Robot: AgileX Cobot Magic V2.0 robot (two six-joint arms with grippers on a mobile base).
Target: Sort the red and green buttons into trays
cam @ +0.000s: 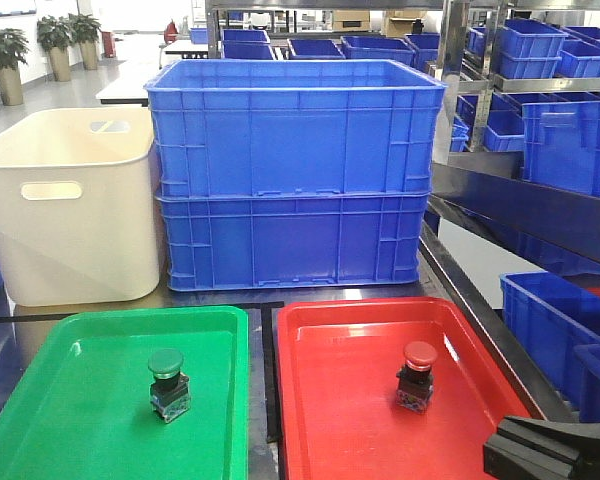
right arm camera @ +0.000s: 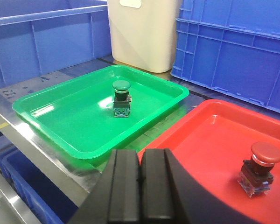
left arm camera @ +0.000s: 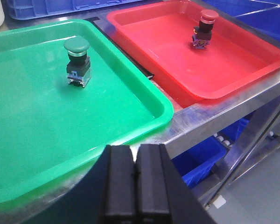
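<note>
Behind my trays stand a cream plastic tub (cam: 68, 215) and stacked blue crates (cam: 293, 170). The green-capped button (cam: 167, 383) stands in the glossy green tray (cam: 50, 400), the red-capped button (cam: 416, 375) in the red tray (cam: 340, 420). My left gripper (left arm camera: 135, 179) and right gripper (right arm camera: 140, 184) are both pressed together, empty.

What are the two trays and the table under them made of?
Green tray and red tray: probably plastic, since they look glossy and smoothly moulded. Table: likely brushed steel, grey with dull streaky reflections.

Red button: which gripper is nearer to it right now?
Right. The right gripper hangs shut at the red tray's near edge; the red button stands close by. The left gripper is shut at the green tray's near edge.
</note>
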